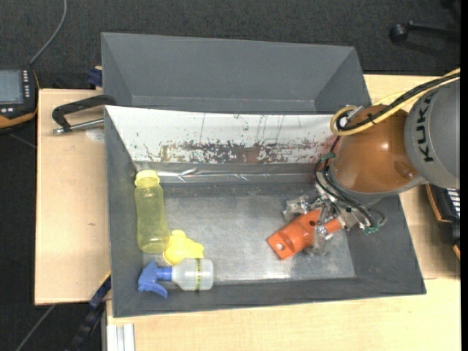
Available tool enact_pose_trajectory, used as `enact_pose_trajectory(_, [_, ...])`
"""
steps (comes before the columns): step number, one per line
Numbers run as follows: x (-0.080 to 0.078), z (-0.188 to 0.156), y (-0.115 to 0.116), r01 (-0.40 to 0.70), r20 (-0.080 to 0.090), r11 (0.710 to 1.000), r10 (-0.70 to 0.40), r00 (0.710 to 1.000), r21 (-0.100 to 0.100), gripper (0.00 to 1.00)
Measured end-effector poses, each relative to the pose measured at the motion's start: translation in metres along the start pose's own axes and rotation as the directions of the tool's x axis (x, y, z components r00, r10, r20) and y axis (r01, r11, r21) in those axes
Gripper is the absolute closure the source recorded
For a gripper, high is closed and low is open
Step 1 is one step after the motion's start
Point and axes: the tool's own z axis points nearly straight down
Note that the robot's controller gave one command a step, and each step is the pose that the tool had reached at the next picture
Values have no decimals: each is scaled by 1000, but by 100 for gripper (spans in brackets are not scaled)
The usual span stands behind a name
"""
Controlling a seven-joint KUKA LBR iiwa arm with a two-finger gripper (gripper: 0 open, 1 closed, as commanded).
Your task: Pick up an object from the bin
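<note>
While reaching into the grey bin (219, 72) from its right side, keep the arm (373, 159) off the right wall and away from the yellow bottle (150, 214) along the left wall and the blue-triggered spray bottle (183, 275) at the front left corner. Aim for the orange cylinder-like piece (289, 240) near the front right corner, gripper (318, 229) right at it. Cannot tell whether clamped or spread, so centre squarely across the orange body before lifting straight up.

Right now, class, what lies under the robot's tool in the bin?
An orange cylindrical thing lies on the bin floor under the tool, its left end sticking out. The tool covers its right part, so its full shape cannot be seen.
</note>
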Motion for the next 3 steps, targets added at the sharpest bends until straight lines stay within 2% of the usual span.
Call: enact_pose_trajectory(3, [0,0,0,0,0,1000,0,1000,0,100])
